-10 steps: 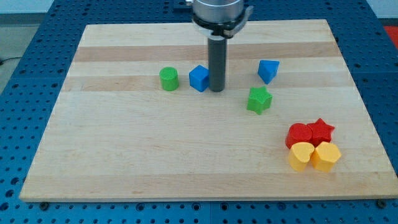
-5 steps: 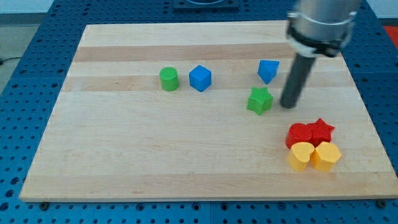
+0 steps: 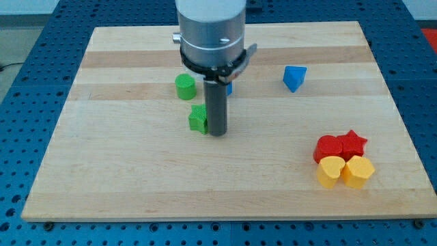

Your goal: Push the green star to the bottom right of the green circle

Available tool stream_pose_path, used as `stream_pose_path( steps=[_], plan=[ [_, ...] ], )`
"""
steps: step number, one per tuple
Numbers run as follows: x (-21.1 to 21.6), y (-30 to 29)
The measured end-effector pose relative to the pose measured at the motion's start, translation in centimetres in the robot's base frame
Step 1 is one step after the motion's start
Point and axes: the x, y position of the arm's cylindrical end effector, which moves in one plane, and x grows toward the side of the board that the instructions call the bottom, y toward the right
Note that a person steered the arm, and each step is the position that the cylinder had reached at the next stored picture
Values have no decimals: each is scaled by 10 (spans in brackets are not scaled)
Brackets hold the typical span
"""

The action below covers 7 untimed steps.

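Note:
The green star (image 3: 198, 119) lies on the wooden board, just below and slightly right of the green circle (image 3: 185, 87). My tip (image 3: 217, 132) touches the star's right side; the rod hides part of the star. The green circle stands upright at the upper middle-left, a short gap above the star.
A blue cube (image 3: 228, 87) is mostly hidden behind the rod, right of the green circle. A blue block (image 3: 294, 78) sits at the upper right. A red circle (image 3: 328, 147), red star (image 3: 352, 143) and two yellow blocks (image 3: 332, 171) (image 3: 358, 170) cluster at the lower right.
The tip swung from right of the green star to the left, pushing the star left across the board to just below the green circle. Other blocks stayed put.

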Motion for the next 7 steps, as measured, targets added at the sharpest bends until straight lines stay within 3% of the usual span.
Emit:
stream_pose_path(
  steps=[1,2,3,4,5,7],
  plan=[
    [-39,-6],
    [-16,39],
    [37,-23],
    [26,-60],
    [-2,-34],
    [-24,-42]
  ],
)
